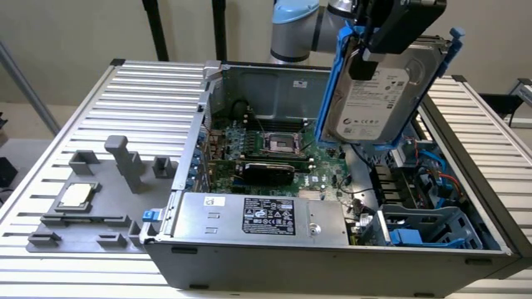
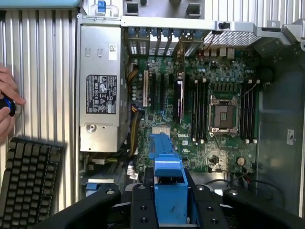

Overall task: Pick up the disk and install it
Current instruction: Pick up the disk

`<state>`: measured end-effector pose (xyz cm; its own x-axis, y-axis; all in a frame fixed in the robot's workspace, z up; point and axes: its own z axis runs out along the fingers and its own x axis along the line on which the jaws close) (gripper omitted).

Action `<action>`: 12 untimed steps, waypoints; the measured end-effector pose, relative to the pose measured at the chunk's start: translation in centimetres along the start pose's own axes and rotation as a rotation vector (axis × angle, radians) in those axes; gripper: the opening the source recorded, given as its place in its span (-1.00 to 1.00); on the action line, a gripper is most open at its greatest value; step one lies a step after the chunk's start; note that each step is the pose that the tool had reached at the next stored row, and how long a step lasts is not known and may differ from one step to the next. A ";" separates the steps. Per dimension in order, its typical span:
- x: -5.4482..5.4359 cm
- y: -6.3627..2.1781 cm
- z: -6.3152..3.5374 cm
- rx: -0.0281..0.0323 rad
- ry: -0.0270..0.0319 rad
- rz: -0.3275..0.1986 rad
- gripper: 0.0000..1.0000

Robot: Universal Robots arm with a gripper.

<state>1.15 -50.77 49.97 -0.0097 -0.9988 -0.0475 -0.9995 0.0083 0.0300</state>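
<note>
The tool (image 1: 375, 51) is closed on the disk (image 1: 378, 103), gripping it at the upper edge of its blue frame (image 2: 168, 183). The disk hangs in the air, a little tilted, above the open computer case (image 1: 291, 266), over the motherboard (image 1: 266, 146) and near the blue drive bay (image 1: 432, 227). The power supply (image 1: 249, 215) sits inside the case. On the bench (image 1: 149, 93), a grey fixture (image 1: 124, 165) stands beside a small silver chip (image 1: 75, 196). A person's hand (image 2: 7, 107) is near a keyboard (image 2: 28, 176).
</note>
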 end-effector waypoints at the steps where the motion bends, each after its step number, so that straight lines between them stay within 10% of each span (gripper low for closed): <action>1: 0.2 -0.26 -0.01 0.0000 0.0000 0.000 -0.36; 12: 2.8 -3.22 -0.19 0.0000 -0.0001 0.000 -0.36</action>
<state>4.34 -53.59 49.93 -0.0098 -0.9988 -0.0476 -0.9995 0.0084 0.0301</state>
